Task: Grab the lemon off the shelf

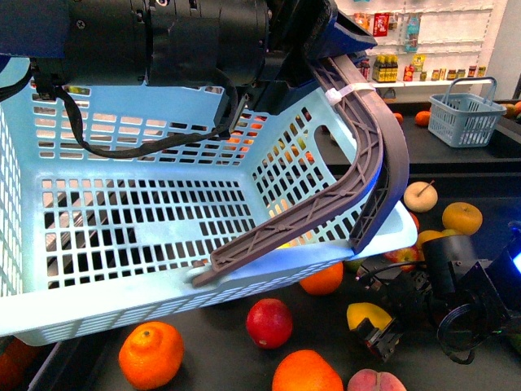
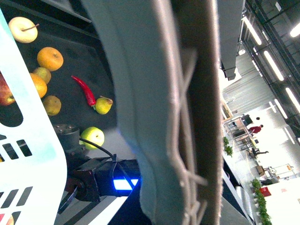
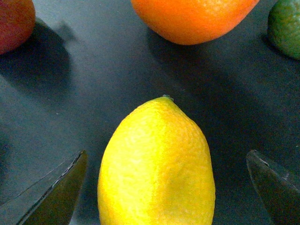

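A bright, plain yellow with finely pitted skin is shown by the oval lemon (image 3: 157, 164), against the flat matt black tray of the metal-framed shelf (image 3: 70, 93). The fingers (image 3: 51, 197) of the right gripper (image 3: 166, 159) are seen as glossy olive-black. The large slotted plastic basket (image 1: 122, 220) is coloured pale sky blue and patterned with rows of narrow openings; its curved plastic handle (image 1: 342, 187) is greyish brown with a zigzag lattice. A round dimpled orange (image 1: 151, 352) is coloured vivid orange, a round smooth apple (image 1: 269, 322) deep red, a long thin chilli (image 2: 84, 89) glossy red, a small round green apple (image 2: 92, 137) yellow-green, a small gridded basket (image 1: 466, 118) grey-blue
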### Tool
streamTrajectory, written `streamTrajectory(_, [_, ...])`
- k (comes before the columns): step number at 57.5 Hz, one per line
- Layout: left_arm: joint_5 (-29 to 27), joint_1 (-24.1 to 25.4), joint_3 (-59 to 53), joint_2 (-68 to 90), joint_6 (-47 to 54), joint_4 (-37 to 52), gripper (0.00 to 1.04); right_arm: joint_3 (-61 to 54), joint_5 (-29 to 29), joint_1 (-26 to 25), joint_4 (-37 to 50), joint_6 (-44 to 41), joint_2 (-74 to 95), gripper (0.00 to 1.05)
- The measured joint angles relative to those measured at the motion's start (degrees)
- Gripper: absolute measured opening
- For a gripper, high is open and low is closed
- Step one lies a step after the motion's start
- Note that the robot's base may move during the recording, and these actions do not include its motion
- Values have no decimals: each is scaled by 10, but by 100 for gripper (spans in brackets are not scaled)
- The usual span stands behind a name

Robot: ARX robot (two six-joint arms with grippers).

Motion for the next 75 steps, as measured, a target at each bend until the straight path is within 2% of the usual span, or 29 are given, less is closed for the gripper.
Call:
streamTrajectory(10, [0,0,0,0,0,0,8,16,17,5,-7,0,11,102])
streamTrajectory(24, [0,0,0,0,0,0,8,10,30,5,16,18,9,69])
streamTrajectory(27, [0,0,0,0,0,0,8,-1,36,3,34,30,3,66])
streamTrajectory(48, [0,0,0,0,0,0,8,-148,117,-50,189,167,-154,64])
streamTrajectory(54, [0,0,0,0,0,0,8,-208,115,-69,214,237,-238,64])
streamTrajectory(62, [0,0,0,0,0,0,8,-274,101,-71,222,309,-352,64])
streamTrajectory(75, [0,0,0,0,0,0,8,-318,84,-33,189,402,-501,64])
